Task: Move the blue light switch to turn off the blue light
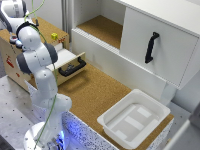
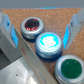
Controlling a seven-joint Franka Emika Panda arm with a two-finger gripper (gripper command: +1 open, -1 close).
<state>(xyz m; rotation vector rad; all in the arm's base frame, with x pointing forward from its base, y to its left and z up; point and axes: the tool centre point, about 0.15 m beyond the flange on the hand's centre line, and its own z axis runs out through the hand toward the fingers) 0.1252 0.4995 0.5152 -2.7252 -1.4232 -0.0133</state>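
Observation:
The blue light switch point(image 2: 48, 43) is a small round button with a silver metal rim, and its top glows bright cyan-blue. It shows clearly only in the wrist view, between a red-topped button point(image 2: 32, 26) and a green-topped button point(image 2: 69, 68), all on a brown cork surface. My gripper point(image 2: 42, 27) is open above them. One finger point(image 2: 7, 28) stands outside the red button and the other finger point(image 2: 76, 23) beyond the blue switch. Nothing is held. In the exterior view the arm point(image 1: 37, 55) bends over the wooden box at the left and hides the gripper and most of the buttons.
A small yellow cube point(image 1: 54, 36) lies on the wooden box. Below it, a drawer with a black handle point(image 1: 71, 67) is pulled out. A white cabinet door with a black handle point(image 1: 151, 47) stands at the back right. A white tray point(image 1: 134, 118) sits on the cork tabletop point(image 1: 95, 92).

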